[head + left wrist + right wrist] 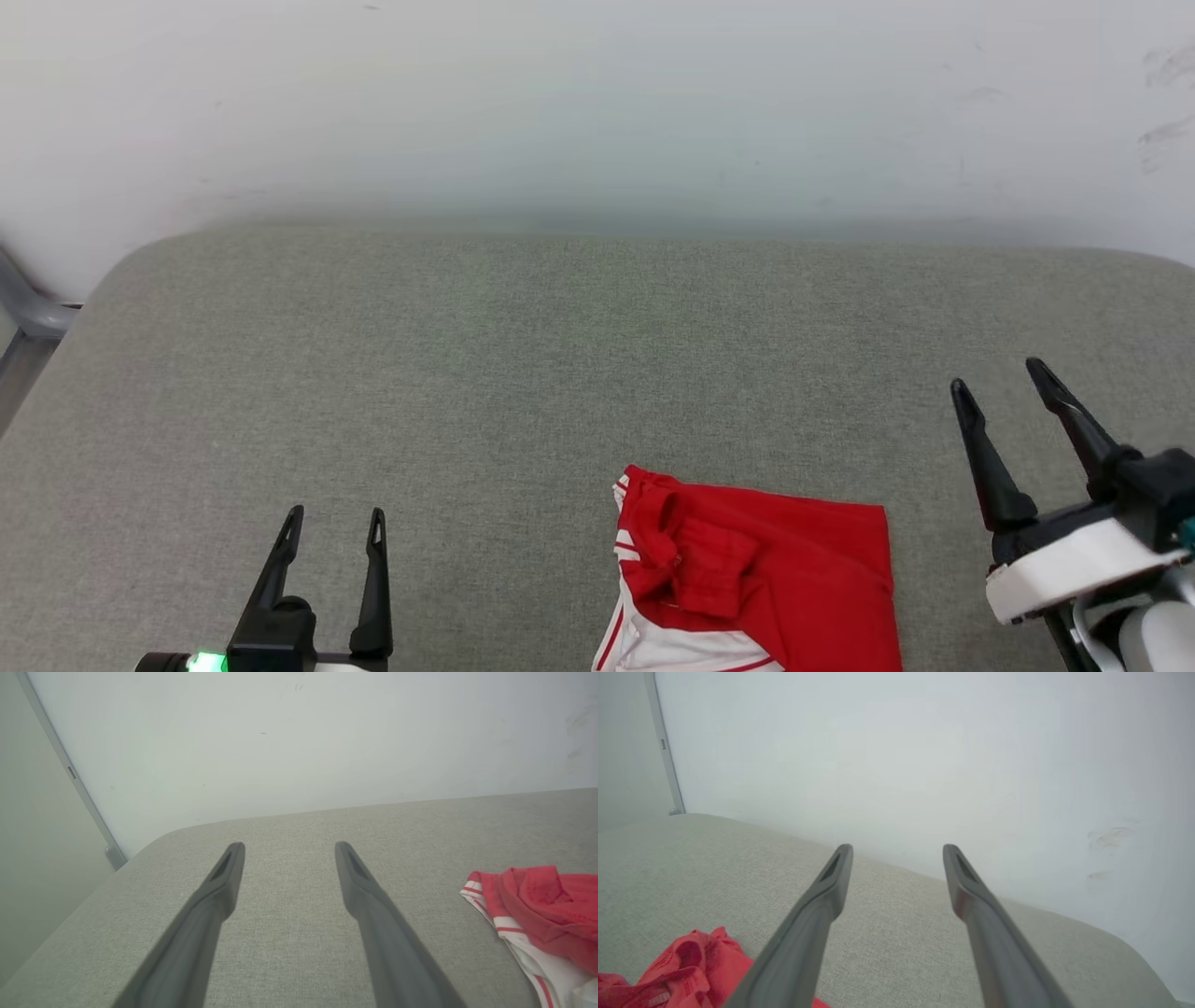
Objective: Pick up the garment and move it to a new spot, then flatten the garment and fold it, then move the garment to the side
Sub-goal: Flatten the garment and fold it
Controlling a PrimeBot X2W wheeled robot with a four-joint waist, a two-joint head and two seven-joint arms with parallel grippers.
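Our shirt point(794, 569) lies rumpled in a loose red bunch, a white sleeve point(672, 649) showing at its near-left corner, at the front edge of the grey fabric tabletop point(523, 373), right of centre; we judge the fold and the sideways move still to come. Our left pincer point(336, 515) hovers well apart, spread wide and empty; our right pincer point(1001, 377) stands near the shirt, likewise spread and empty, clear of the cloth.

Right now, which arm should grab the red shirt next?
Probably the right. The right gripper stands open close beside the garment; the left gripper, also open, is farther off across the cushion.
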